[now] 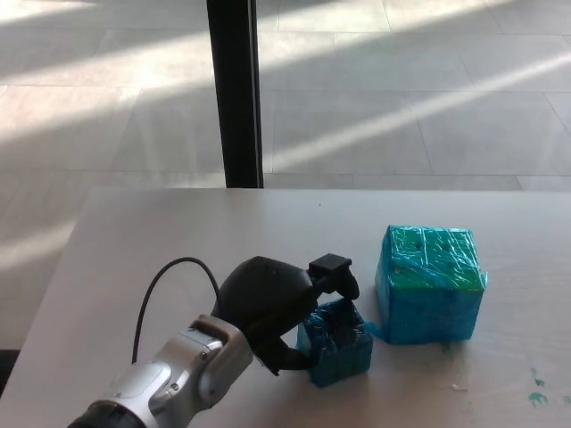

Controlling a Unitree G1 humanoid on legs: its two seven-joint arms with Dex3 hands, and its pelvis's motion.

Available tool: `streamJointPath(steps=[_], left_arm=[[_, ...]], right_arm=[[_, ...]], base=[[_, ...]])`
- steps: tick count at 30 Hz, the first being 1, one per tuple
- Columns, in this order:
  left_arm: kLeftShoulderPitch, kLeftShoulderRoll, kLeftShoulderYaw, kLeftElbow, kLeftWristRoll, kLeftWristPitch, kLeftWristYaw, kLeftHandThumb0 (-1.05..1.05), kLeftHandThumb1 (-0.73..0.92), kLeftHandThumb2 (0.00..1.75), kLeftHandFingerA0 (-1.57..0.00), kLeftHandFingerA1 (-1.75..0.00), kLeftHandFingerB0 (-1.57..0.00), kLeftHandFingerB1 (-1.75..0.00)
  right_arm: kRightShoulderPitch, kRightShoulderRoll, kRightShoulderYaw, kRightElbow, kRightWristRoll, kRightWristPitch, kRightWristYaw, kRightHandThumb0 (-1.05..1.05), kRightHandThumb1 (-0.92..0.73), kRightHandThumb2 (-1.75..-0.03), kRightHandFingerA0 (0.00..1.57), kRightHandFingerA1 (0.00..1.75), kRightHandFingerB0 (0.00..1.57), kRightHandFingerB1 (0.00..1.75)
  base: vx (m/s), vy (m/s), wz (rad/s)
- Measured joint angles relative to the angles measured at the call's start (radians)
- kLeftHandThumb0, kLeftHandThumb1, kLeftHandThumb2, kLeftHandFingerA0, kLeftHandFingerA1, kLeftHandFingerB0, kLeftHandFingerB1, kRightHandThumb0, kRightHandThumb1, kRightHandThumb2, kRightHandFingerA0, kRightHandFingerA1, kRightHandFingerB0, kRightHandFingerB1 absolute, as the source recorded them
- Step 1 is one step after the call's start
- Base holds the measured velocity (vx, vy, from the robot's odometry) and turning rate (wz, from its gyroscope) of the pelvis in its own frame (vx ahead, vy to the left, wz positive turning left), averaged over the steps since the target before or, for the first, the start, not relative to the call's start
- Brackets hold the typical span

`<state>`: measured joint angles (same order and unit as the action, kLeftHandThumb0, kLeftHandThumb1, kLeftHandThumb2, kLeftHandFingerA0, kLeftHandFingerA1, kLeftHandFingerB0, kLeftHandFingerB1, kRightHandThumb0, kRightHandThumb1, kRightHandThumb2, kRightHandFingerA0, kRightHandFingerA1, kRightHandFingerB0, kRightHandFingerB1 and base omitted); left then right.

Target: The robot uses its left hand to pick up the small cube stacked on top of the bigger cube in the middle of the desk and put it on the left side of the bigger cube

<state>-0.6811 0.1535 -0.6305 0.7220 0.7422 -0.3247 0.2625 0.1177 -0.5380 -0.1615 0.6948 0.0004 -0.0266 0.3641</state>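
The bigger cube [431, 283], wrapped in blue and green tape, stands on the grey desk [178, 232] right of centre. The small blue cube [339, 344] sits low at the desk surface just left of and in front of the bigger cube. My left hand [272, 312] is shut on the small cube, its black fingers [337, 276] wrapped over the cube's top and left side. Whether the small cube rests on the desk or hangs just above it I cannot tell. My right hand does not show.
A black vertical post [234, 89] stands behind the desk's far edge. Beyond it lies a tiled floor with sunlight stripes. Small blue-green scraps [537, 392] lie near the desk's right front corner. My silver left forearm [169, 383] enters from the lower left.
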Motion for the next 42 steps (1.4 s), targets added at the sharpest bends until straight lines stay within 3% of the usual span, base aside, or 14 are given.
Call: streamJointPath(steps=[10,12,16,18,19,22,23,26,27,34,35,38,41,42], left_arm=[[0.001,0.031,-0.004,-0.006,0.009,0.005,-0.004,-0.19,0.68,0.95,-0.84,-1.75,-0.67,-1.47],[0.001,0.039,-0.003,-0.010,0.010,0.005,-0.009,-0.27,0.72,0.76,-0.87,-1.73,-0.65,-0.91],[0.001,0.046,-0.002,-0.024,0.009,0.022,-0.046,-0.41,0.63,0.61,-0.76,-1.42,-0.41,-0.52],[0.001,0.047,0.000,-0.035,0.009,0.039,-0.073,-0.62,0.48,0.84,-0.63,-0.92,-0.20,-0.49],[0.001,0.047,0.001,-0.044,0.009,0.048,-0.089,-0.85,0.51,0.90,-0.28,-0.62,-0.04,-0.35],[0.001,0.046,0.002,-0.069,0.008,0.073,-0.129,-1.00,0.55,0.73,-0.11,-0.57,-0.02,-0.26],[0.001,0.045,0.002,-0.080,0.008,0.082,-0.143,-1.05,0.59,1.09,-0.03,-0.33,0.00,-0.01],[0.001,0.045,0.003,-0.112,0.008,0.106,-0.184,-1.05,0.57,1.10,0.00,-0.21,0.00,-0.03],[0.001,0.045,0.004,-0.124,0.007,0.114,-0.198,-1.05,0.76,0.64,0.00,-0.23,0.00,0.00],[0.001,0.041,0.038,-0.227,-0.005,0.184,-0.299,-1.05,0.77,0.65,0.00,-0.12,0.00,0.00],[0.001,0.041,0.045,-0.239,-0.007,0.192,-0.309,-1.05,0.59,1.02,0.00,-0.15,0.00,0.00],[0.001,0.041,0.078,-0.291,-0.018,0.227,-0.355,-1.05,0.78,0.64,0.00,-0.17,0.00,0.00],[0.003,0.049,0.113,-0.341,-0.028,0.258,-0.396,-1.05,0.78,0.68,0.00,-0.31,0.00,0.00],[0.005,0.054,0.127,-0.358,-0.032,0.268,-0.410,-1.05,0.57,0.97,0.00,-0.19,0.00,0.00]], right_arm=[[0.002,0.000,-0.001,-0.030,0.000,0.013,0.000,-0.34,-0.71,-0.60,0.68,0.63,0.62,0.43],[0.001,0.000,-0.001,-0.025,0.001,0.014,0.000,-0.34,-0.70,-0.61,0.66,0.65,0.62,0.45],[0.001,0.000,-0.001,-0.014,0.000,0.013,0.000,-0.33,-0.71,-0.61,0.67,0.65,0.61,0.44],[0.001,0.000,-0.001,-0.014,0.000,0.013,0.000,-0.33,-0.72,-0.60,0.66,0.64,0.60,0.42],[0.001,0.000,-0.001,-0.015,0.000,0.013,0.000,-0.33,-0.72,-0.60,0.66,0.64,0.59,0.42],[0.001,0.000,0.000,-0.017,0.000,0.014,0.000,-0.32,-0.70,-0.61,0.68,0.67,0.61,0.43],[0.001,0.000,-0.001,-0.018,0.000,0.014,0.000,-0.33,-0.69,-0.61,0.68,0.65,0.62,0.43],[0.001,0.000,-0.001,-0.018,0.000,0.015,0.000,-0.32,-0.68,-0.61,0.68,0.65,0.62,0.43],[0.001,0.000,0.000,-0.019,0.000,0.016,0.000,-0.32,-0.69,-0.59,0.67,0.64,0.62,0.42],[0.006,0.000,0.000,-0.038,0.000,0.023,0.000,-0.33,-0.69,-0.60,0.67,0.65,0.61,0.42],[0.006,0.000,0.000,-0.039,0.000,0.024,-0.001,-0.35,-0.68,-0.59,0.66,0.63,0.61,0.41],[0.016,0.000,-0.001,-0.050,0.000,0.029,-0.001,-0.34,-0.68,-0.60,0.68,0.64,0.61,0.42],[0.028,0.000,-0.001,-0.068,0.000,0.037,-0.002,-0.33,-0.68,-0.60,0.69,0.65,0.62,0.42],[0.032,0.000,-0.001,-0.073,0.000,0.040,-0.003,-0.36,-0.68,-0.60,0.68,0.63,0.62,0.41]], base=[[0.00,0.000,0.00],[0.00,0.000,0.00],[0.00,0.000,0.00],[0.00,0.000,0.00],[0.00,0.000,0.00],[0.00,0.000,0.00],[0.00,0.000,0.00],[0.00,0.000,0.00],[0.00,0.000,0.00],[0.00,0.000,0.00],[0.00,0.000,0.00],[0.00,0.000,0.00],[0.00,0.000,0.00],[0.00,0.000,0.00]])
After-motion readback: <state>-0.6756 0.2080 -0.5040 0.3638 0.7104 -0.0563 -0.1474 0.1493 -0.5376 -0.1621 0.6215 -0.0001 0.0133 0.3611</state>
